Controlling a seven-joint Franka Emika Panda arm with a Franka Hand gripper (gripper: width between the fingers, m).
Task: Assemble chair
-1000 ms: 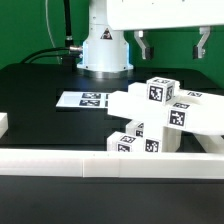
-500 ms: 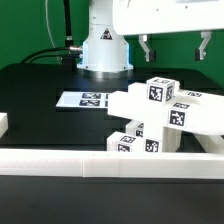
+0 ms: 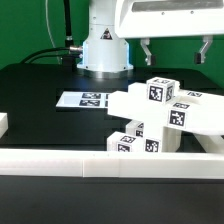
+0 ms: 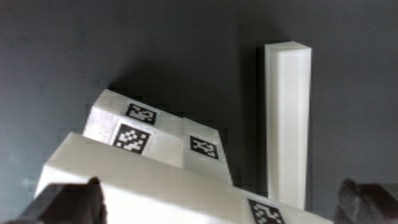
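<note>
White, tagged chair parts [image 3: 152,118] lie heaped on the black table [image 3: 40,85], at the exterior view's right. One long square leg [image 4: 285,120] lies beside a tagged panel [image 4: 157,135].

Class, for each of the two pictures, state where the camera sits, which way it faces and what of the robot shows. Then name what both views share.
Exterior view: sits low off the arm, behind the white border rail, facing across the black table toward the robot base; the base and the open gripper over the chair parts show.
Wrist view: sits on the wrist, looking down at the tagged chair parts; only two fingertips show.
Shared: the chair parts, the gripper and the black table.
</note>
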